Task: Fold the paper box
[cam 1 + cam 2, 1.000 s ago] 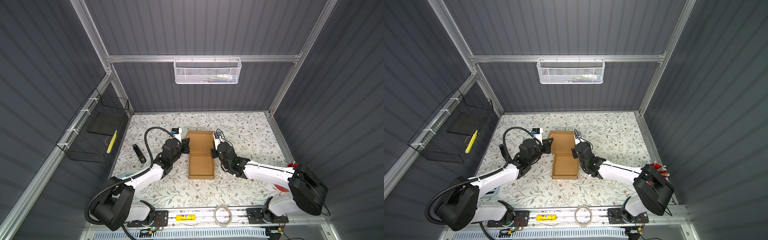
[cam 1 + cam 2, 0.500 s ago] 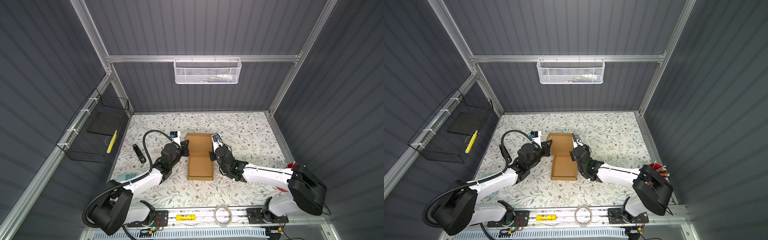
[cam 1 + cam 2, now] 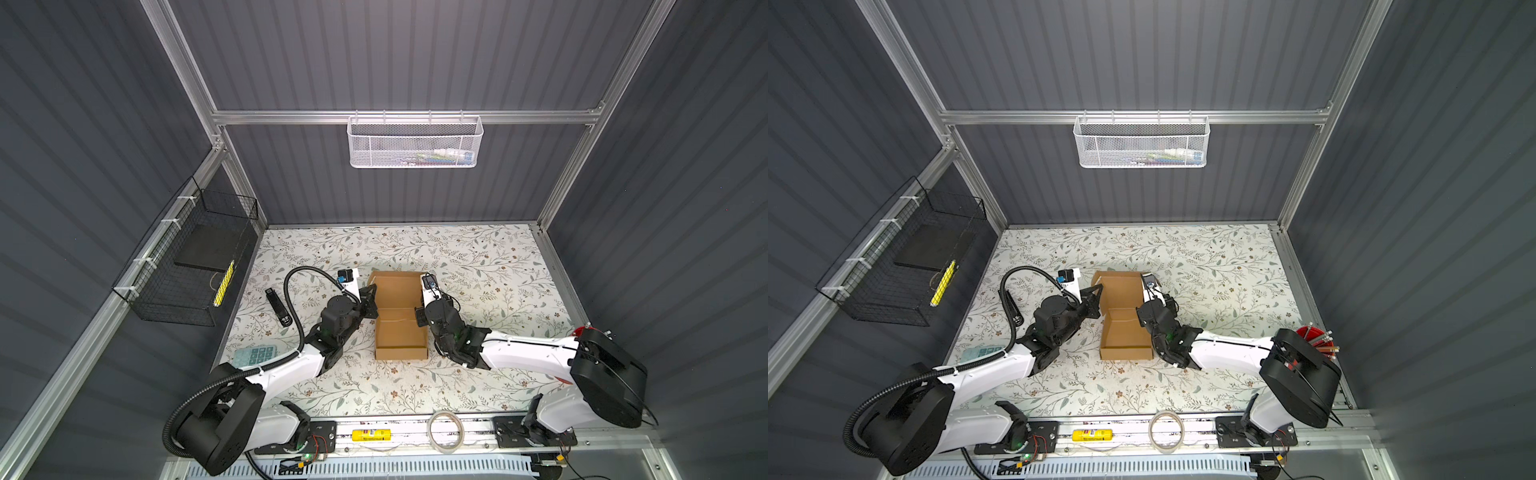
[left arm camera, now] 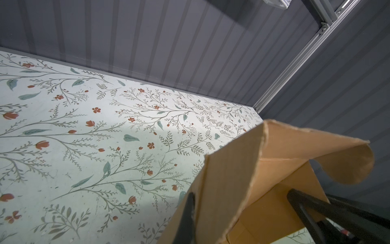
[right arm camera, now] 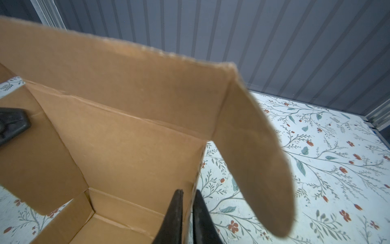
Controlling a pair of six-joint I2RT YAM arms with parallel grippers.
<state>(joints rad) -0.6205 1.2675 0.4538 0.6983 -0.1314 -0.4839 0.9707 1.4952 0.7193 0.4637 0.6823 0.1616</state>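
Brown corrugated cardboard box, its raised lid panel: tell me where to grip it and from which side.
Grip the brown cardboard lid panel mid-way along its free top edge, coming down from above, jaws straddling the sheet. It stands raised behind the folded tray, leaving that thin edge exposed; the rounded ear flaps at its corners would likely just bend.

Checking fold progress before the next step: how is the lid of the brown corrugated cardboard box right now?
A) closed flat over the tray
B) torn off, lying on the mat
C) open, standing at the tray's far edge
C: the brown corrugated cardboard box shows its bare inside in both top views, and its lid stands up at the far edge, not closed.
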